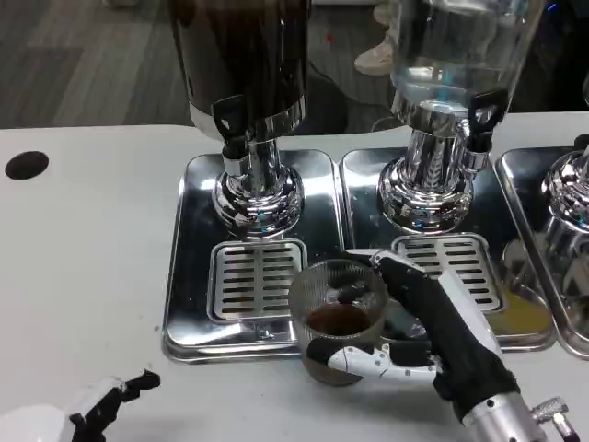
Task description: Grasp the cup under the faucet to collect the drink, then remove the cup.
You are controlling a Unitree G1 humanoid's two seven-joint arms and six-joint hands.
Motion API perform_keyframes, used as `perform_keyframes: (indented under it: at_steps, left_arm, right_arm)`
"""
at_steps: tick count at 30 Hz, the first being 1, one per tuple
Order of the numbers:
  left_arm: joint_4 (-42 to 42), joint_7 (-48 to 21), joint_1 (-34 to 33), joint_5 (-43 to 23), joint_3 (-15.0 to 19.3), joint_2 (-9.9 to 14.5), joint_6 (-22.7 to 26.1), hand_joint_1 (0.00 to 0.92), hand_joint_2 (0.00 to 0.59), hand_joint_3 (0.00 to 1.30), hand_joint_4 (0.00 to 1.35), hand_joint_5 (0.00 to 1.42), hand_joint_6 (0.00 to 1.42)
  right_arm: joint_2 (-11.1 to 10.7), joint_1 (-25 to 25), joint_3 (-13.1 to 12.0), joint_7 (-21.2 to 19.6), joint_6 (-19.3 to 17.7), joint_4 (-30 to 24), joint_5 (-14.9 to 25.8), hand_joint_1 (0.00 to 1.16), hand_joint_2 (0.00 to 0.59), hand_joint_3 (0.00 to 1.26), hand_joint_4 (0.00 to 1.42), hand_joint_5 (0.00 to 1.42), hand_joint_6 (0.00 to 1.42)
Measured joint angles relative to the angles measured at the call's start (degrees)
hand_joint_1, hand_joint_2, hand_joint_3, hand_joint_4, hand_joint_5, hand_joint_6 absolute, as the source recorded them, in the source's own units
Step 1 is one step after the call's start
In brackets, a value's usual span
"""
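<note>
One clear, round plastic cup [338, 318] with dark drink sits in the right hand [433, 336], fingers [363, 361] wrapped around its ribbed wall. It hovers by the ribbed steel drip tray [198, 267]. Left hand's fingers [115, 398] lie loosely spread on the white bench [83, 267].

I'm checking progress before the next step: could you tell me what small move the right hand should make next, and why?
Probably carry the cup toward the bare table and set it down. The right hand grips it at the front edge of the drip tray, clear of the dark dispenser's faucet, with dark drink inside.
</note>
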Motion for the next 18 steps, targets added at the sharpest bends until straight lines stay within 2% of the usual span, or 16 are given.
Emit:
perform_keyframes:
  at_steps: [18]
  left_arm:
    - [0.0, 0.0, -0.3, 1.4, -1.3, 0.1, 1.5, 0.0, 0.089, 0.35, 0.34, 0.4, 0.53]
  right_arm:
    - [-1.2, 2.8, -2.0, 2.0, -5.2, 0.0, 3.7, 0.72, 0.088, 0.44, 0.48, 0.5, 0.34]
